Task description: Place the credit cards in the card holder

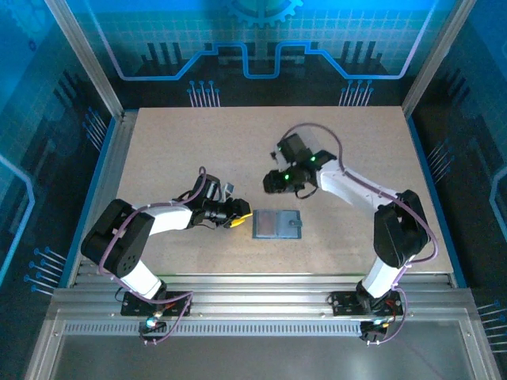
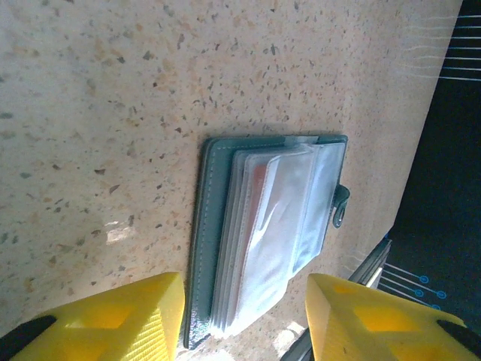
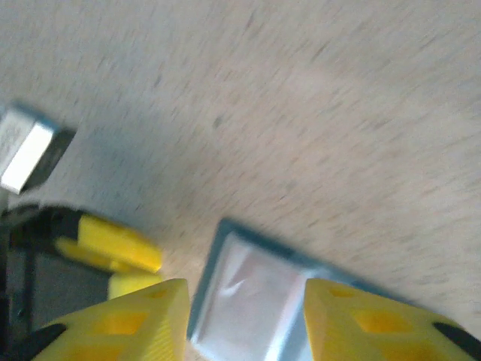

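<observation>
Starting at the near edge in my top view, the two arm bases sit side by side on the rail. The left arm folds low and reaches inward across the table [image 1: 198,134].

The left gripper [image 1: 240,217] lies close to the surface, just beside the left short end of the card holder [image 1: 277,225]. Its yellow fingers [image 2: 128,316] stand well apart on the left wrist camera. That end of the card holder shows in the gap between them, and I see no grip on it.

The card holder lies flat on the table, slightly right of centre and nearer the front edge than the back. It is spread open like a book, with its teal-grey cover underneath and a stack of clear plastic sleeves [image 2: 278,218] facing up. A small closing strap [image 2: 342,204] sticks out from one short edge. A faint reddish patch shows through the sleeves near the far end, but I cannot tell whether it is a card.

Farther back, the right gripper [image 1: 272,184] hangs above the table, beyond the card holder and apart from it. The right wrist picture is blurred. Even so, its yellow fingers [image 3: 135,316] are parted with nothing held, and the card holder is visible on the table below and between them.
</observation>
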